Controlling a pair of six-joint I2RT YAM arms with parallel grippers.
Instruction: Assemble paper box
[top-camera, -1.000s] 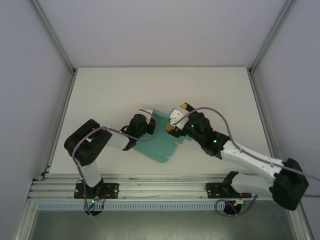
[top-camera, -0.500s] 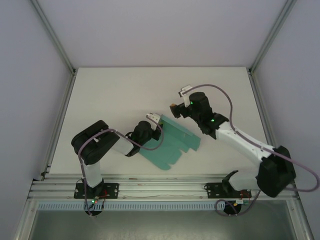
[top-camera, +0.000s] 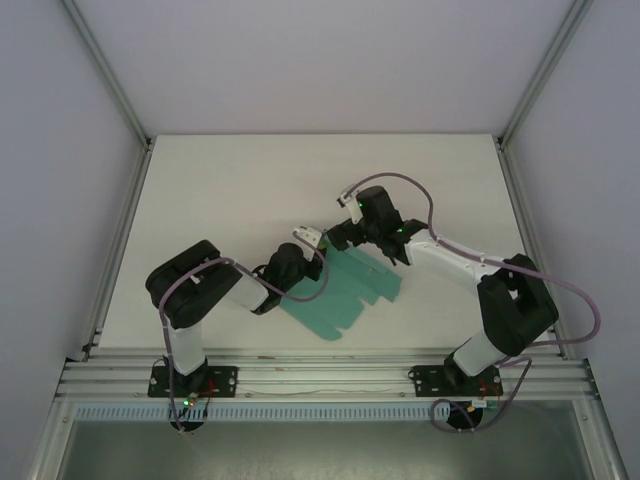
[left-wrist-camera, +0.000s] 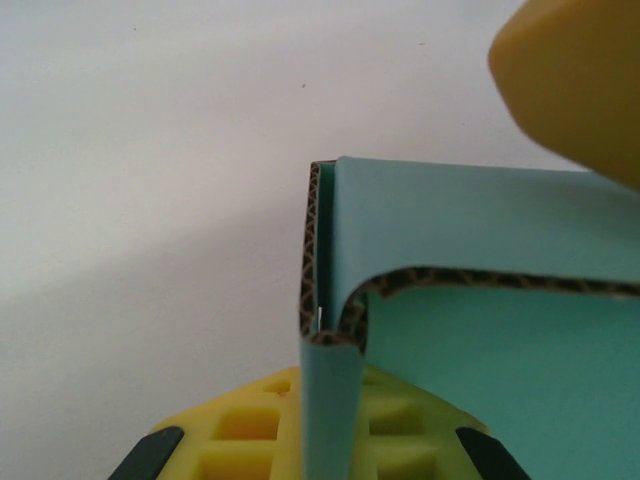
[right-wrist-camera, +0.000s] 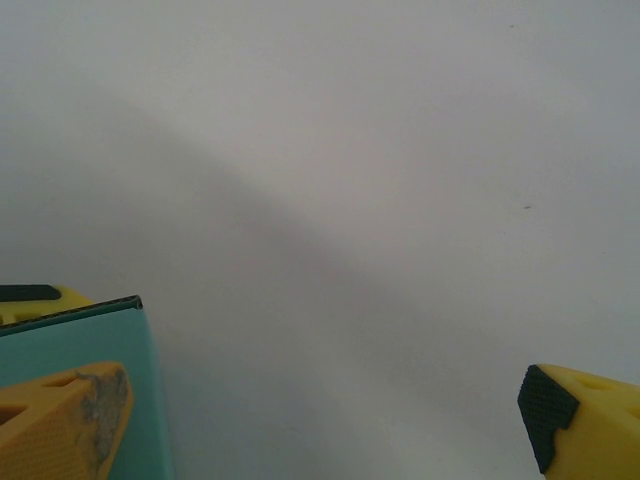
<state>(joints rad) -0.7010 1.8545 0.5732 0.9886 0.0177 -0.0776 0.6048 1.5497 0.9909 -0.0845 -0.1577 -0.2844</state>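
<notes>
Teal paper box (top-camera: 340, 290), corrugated, mostly flat

You're looking at a teal-green paper box (left-wrist-camera: 500, 330) of thin matt corrugated card, with brown fluting along its cut edge. The yellow plastic fingers (right-wrist-camera: 55, 430) look finely textured and scuffed, with black ribbed pads (right-wrist-camera: 545, 400). The white table (top-camera: 230, 190) is smooth and matt.

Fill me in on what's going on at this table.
Two robot arms are working on a teal paper box, which is mostly a flat die-cut sheet lying on the white table. The left pincer is shut on a folded-up flap at the sheet's far corner. The right pincer stands wide open by that corner, one finger beside the card, gripping nothing. The box is far from assembled.
</notes>
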